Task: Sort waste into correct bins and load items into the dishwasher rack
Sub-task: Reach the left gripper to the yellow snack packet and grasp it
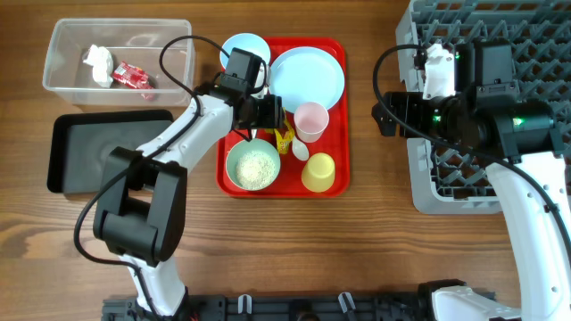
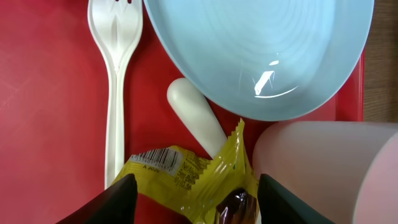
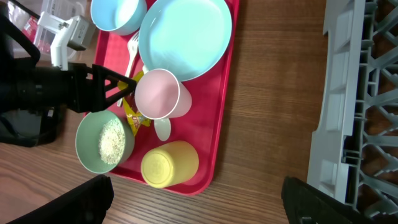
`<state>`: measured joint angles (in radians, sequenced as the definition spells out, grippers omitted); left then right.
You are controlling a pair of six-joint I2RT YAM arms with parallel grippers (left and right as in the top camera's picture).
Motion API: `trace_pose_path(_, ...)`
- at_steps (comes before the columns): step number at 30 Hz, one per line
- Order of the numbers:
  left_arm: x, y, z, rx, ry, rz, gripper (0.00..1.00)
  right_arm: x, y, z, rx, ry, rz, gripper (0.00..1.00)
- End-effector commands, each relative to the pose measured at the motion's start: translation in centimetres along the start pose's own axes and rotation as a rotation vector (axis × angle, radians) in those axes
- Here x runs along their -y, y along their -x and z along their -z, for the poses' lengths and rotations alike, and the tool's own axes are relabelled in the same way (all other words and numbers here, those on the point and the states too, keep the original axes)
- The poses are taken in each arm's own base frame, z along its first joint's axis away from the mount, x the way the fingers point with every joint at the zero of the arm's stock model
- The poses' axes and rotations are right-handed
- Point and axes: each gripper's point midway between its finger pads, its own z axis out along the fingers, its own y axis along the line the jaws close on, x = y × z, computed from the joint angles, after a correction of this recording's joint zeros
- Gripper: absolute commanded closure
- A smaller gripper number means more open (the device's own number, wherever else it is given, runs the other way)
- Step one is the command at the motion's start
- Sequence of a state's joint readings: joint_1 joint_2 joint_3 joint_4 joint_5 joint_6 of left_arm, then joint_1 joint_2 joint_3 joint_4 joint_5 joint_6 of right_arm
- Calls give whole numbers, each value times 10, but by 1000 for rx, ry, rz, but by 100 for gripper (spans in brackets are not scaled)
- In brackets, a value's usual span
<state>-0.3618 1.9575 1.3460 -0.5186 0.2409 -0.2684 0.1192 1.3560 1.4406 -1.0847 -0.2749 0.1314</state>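
Note:
My left gripper (image 2: 196, 202) is open low over the red tray, its fingers either side of a crinkled yellow wrapper (image 2: 186, 180). Beside the wrapper lie a white fork (image 2: 115, 93) and a white spoon (image 2: 196, 118). The pale-blue plate (image 1: 308, 76), pink cup (image 1: 310, 120), yellow cup (image 1: 318, 172), an empty blue bowl (image 1: 243, 49) and a bowl of rice (image 1: 253, 167) stand on that tray. My right gripper (image 1: 382, 116) is open and empty over bare table, left of the grey rack (image 1: 535, 36).
The clear tub (image 1: 67, 36) at the far left holds a white tissue (image 1: 98, 64) and a red wrapper (image 1: 134, 76). The black tray (image 1: 89, 152) lies just in front of it. The red tray (image 1: 337, 125) sits mid-table.

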Motion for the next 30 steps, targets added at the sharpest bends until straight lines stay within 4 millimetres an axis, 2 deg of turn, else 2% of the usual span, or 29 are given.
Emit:
trace_pose_path(1, 3, -9, -14, -26, 6, -6, 40, -1, 5, 3, 15, -10, -1, 9)
trace_pose_path(5, 9, -8, -17, -14, -5, -21, 45, -1, 4, 3, 11, -11, -3, 9)
trace_pose_path(7, 12, -7, -18, -7, -10, -28, 51, -1, 3, 3, 10, -11, -3, 9)
trace_pose_path(9, 13, -5, -18, 1, -13, -29, 60, -1, 4, 3, 11, -11, -2, 9)
trace_pose_path(12, 14, -2, -18, 11, -16, -32, 77, -1, 3, 3, 8, -12, -3, 9)
trace_pose_path(14, 14, -1, -18, 18, -17, -33, 93, -1, 3, 3, 7, -12, -2, 9)
trace_pose_path(15, 14, 0, -18, 20, -19, -33, 96, -1, 3, 3, 7, -12, -2, 9)
trace_pose_path(21, 16, 3, -15, 34, -24, -37, 96, -1, 3, 3, 7, -12, -2, 8)
trace_pose_path(24, 21, 10, -5, 60, -34, -43, 96, -1, 3, 3, 9, -12, 1, 9)
trace_pose_path(28, 30, 26, 20, 124, -54, -53, 96, -1, 3, 3, 10, -12, 2, 8)
trace_pose_path(30, 35, 39, 40, 177, -69, -58, 96, -1, 3, 3, 9, -12, 4, 8)
